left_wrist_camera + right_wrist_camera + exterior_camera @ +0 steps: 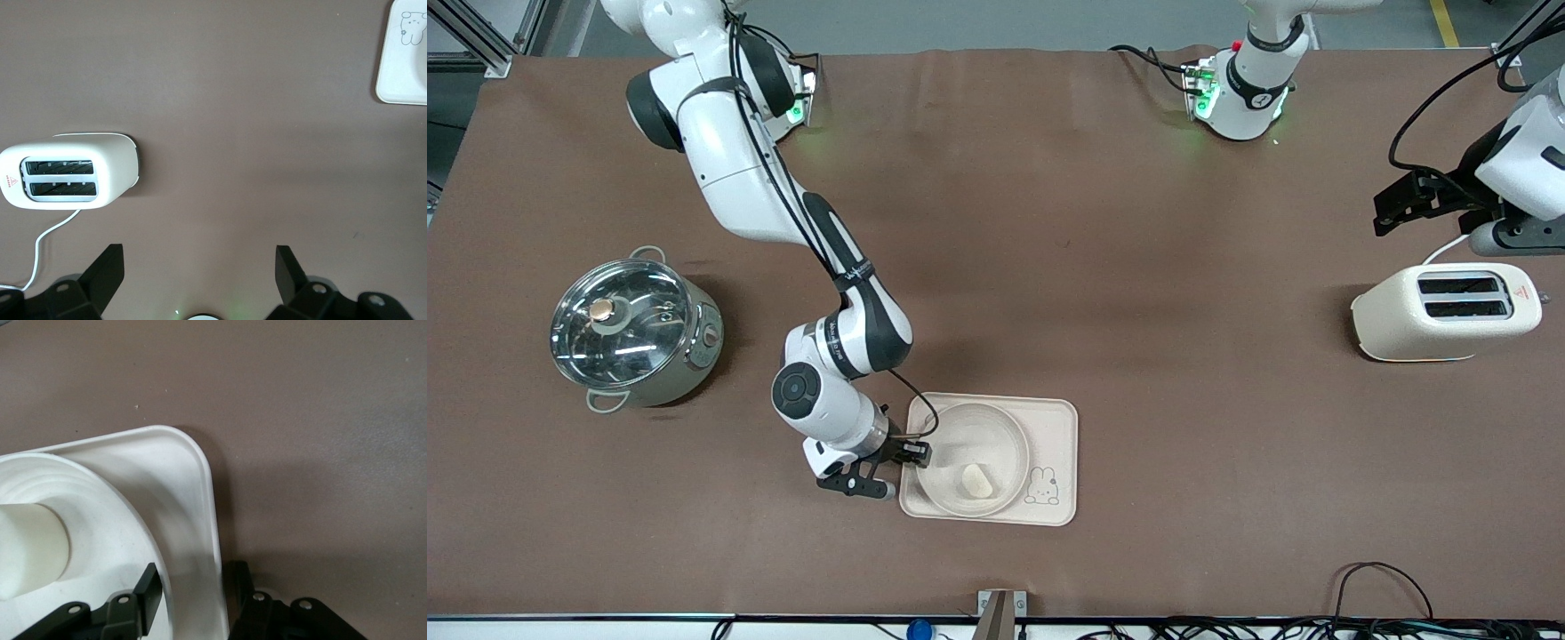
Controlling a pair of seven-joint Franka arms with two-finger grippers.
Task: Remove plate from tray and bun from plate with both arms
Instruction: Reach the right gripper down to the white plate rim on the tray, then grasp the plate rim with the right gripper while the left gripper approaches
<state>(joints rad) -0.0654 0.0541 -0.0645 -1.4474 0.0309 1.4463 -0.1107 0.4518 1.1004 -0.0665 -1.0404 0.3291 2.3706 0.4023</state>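
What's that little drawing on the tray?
A rabbit outline, dark on the cream tray, at its corner; clearest in the front view.
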